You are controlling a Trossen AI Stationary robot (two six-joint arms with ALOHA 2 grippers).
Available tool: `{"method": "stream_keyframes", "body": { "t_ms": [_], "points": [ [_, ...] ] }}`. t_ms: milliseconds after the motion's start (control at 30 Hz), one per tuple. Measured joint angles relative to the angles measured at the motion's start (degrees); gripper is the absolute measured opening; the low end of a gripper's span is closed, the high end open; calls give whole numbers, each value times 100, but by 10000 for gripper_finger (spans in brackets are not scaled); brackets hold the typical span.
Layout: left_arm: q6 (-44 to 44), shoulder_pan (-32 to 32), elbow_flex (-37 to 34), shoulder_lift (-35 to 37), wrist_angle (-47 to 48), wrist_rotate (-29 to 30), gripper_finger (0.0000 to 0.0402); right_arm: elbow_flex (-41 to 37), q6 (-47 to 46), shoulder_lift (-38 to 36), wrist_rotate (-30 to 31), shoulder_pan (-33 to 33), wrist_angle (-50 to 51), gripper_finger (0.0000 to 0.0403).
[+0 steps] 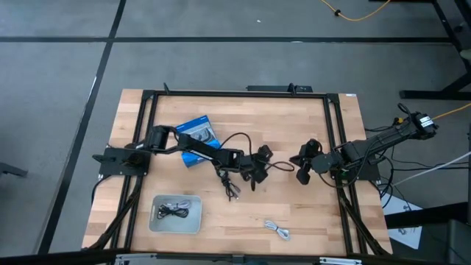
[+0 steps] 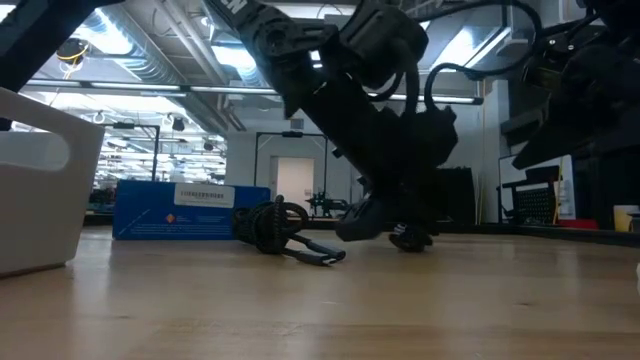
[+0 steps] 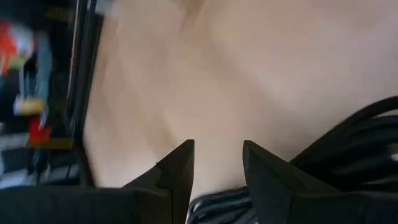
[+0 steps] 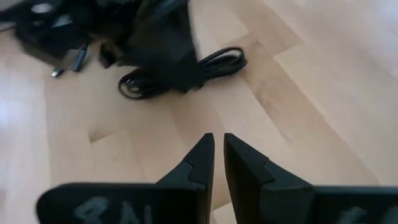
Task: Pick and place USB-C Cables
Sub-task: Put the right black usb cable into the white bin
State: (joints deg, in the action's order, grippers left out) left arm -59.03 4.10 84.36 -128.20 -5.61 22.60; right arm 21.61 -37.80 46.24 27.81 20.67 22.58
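My left gripper [image 1: 259,165] is low over the middle of the table, open, with part of a black cable showing between its fingers [image 3: 217,158]. This coiled black USB-C cable [image 3: 364,140] lies on the table right beside one finger; in the right wrist view the gripper's dark body covers the middle of this cable [image 4: 214,62]. Whether it touches, I cannot tell. A second black cable bundle [image 1: 229,185] lies on the table nearer the front [image 2: 275,225]. A white cable [image 1: 277,230] lies near the front edge. My right gripper [image 4: 219,149] waits at the right, shut and empty.
A white tray [image 1: 156,221] at the front left holds black cables [image 1: 174,212]. A blue retail box [image 1: 199,140] lies under the left arm, toward the far left. A black frame [image 1: 235,93] runs round the table. Bare wood lies between the tray and the white cable.
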Motion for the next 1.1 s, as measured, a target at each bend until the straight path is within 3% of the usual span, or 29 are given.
{"method": "stream_keyframes", "body": {
  "t_ms": [267, 433, 733, 1100],
  "points": [
    [705, -7, 2, 79, 241, 1408, 130, 0, -95, 0, -96, 9, 1, 41],
    [1409, -1, 0, 79, 833, 1333, 130, 0, -92, 0, -101, 9, 1, 41],
    [1397, 227, 2, 84, 1092, 1125, 130, 0, -84, 0, -103, 9, 3, 41],
    [2299, 789, 13, 229, 2026, 933, 130, 0, -75, -2, -109, 9, 32, 41]
  ]
}}
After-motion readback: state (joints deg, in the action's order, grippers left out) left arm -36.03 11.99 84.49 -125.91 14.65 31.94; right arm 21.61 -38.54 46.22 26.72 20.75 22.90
